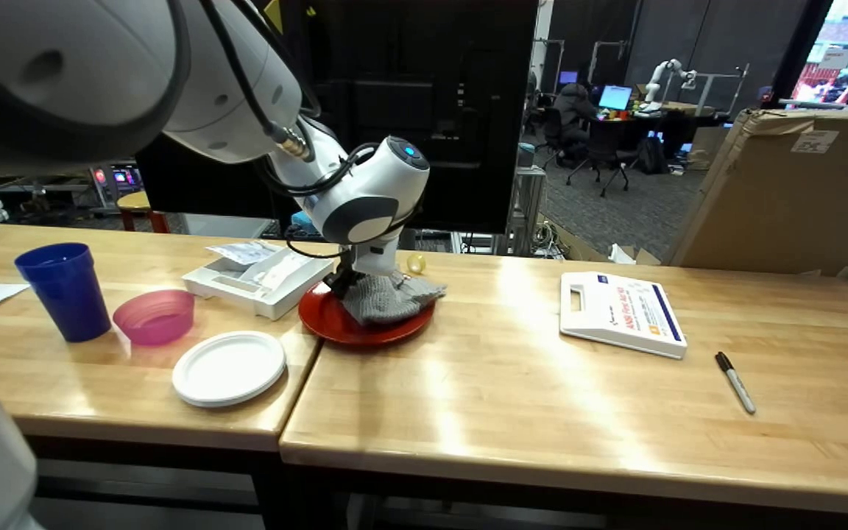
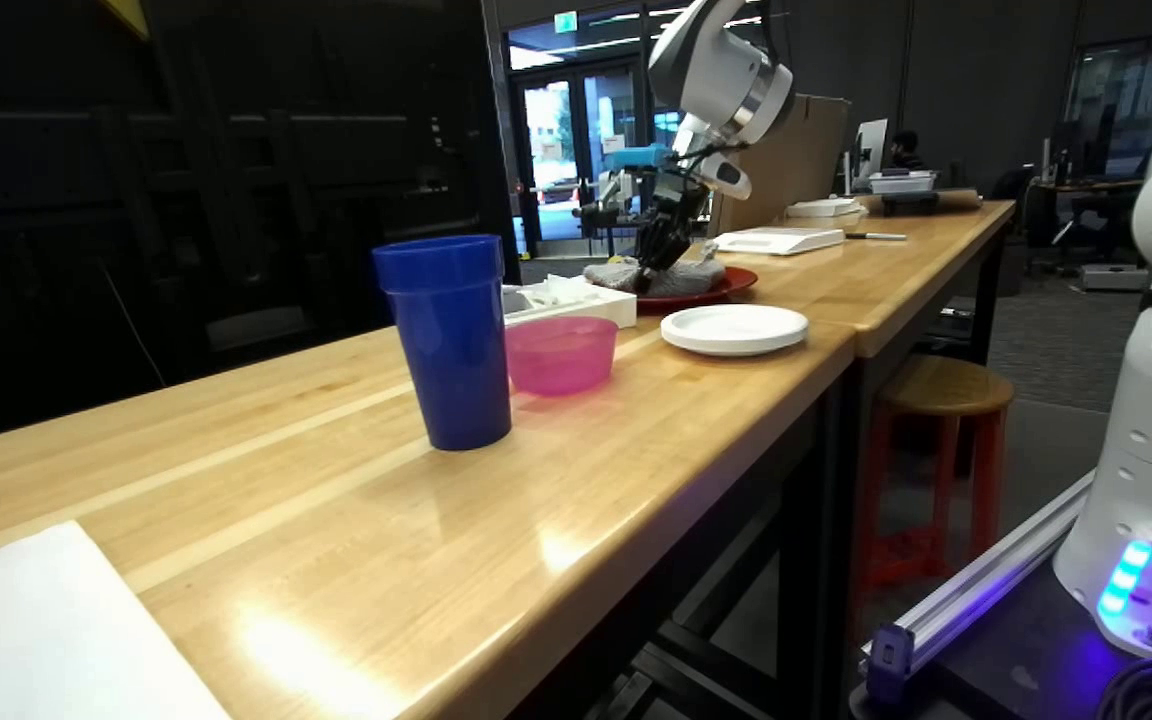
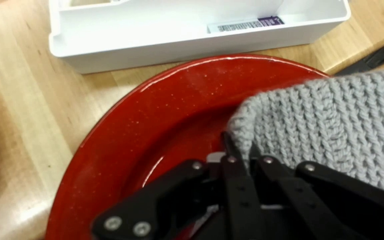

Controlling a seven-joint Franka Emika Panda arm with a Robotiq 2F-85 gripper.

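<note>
Gripper (image 3: 240, 148) pinched gray knit cloth (image 3: 338, 123) by its edge over red plate (image 3: 90, 166), toward far edge of wooden table (image 1: 497, 412); we judged steady squeeze, clear of rim, best

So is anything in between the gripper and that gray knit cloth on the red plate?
Nothing visible is: in the wrist view the gripper is closed on an edge of the gray knit cloth. The red plate lies under the cloth, and the white tray stands beside the plate, not between the two.
</note>
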